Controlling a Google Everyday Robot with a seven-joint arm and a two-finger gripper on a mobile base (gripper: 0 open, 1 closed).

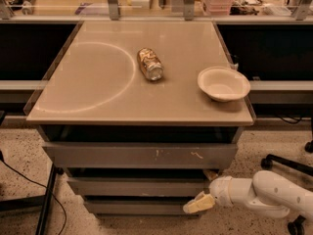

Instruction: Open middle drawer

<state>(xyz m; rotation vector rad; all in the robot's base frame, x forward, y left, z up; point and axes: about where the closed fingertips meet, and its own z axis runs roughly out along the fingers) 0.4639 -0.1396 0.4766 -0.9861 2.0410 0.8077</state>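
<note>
The middle drawer (pixel 137 186) is seen as a plain grey front of medium height, held between the taller drawer front (pixel 122 155) with white scratch marks above it and the narrowest drawer front (pixel 132 207) below it; only its front is shown, and it appears pushed in. The white arm (pixel 274 192) is brought in from the lower right of the middle drawer and is laid almost level, with its rounded forearm pointed left towards the drawer's right end and dipped slightly at the wrist. The yellowish gripper (pixel 199 203) is held just below the lower right corner of the middle drawer, in front of the right end of the narrowest front, with its tip angled down and to the left. Whether contact is made with either front cannot be told, but the gripper is spread wide open. Above the middle drawer, a beige tabletop (pixel 98 97) is carried by the cabinet. On it a can (pixel 150 63) is laid on its side near the centre, and a white bowl (pixel 223 83) is set upright close to the right edge, well apart from the can.
</note>
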